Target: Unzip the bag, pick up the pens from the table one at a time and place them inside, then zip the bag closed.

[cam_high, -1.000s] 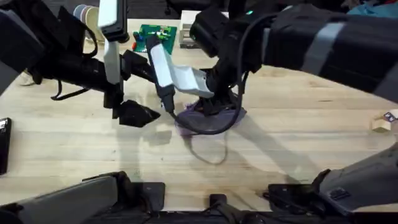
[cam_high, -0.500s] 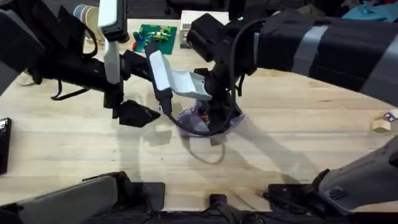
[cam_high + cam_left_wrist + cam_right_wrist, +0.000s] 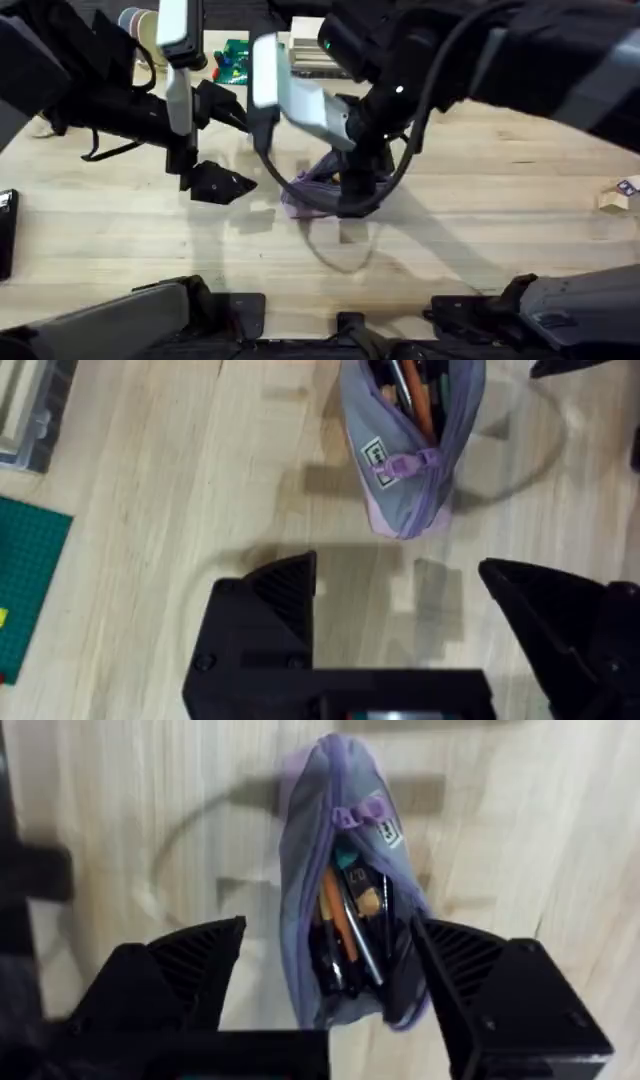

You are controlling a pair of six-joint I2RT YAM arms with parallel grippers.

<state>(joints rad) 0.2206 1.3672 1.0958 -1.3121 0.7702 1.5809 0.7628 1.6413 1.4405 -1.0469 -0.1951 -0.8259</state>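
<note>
Mid-table, the bag point(image 3: 335, 870) is lying unzipped, pens point(image 3: 345, 935) showing | right gripper point(image 3: 325, 985) is hovering spread above | left gripper point(image 3: 400, 615) is waiting spread at its 9 o'clock.

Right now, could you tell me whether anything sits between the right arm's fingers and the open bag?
Nothing visible does. The right gripper is open directly over the bag, whose mouth gapes with pens inside; only bare table surrounds it.

a green toy-brick baseplate point(image 3: 237, 60) and plates in a rack lie beyond the workspace.
</note>
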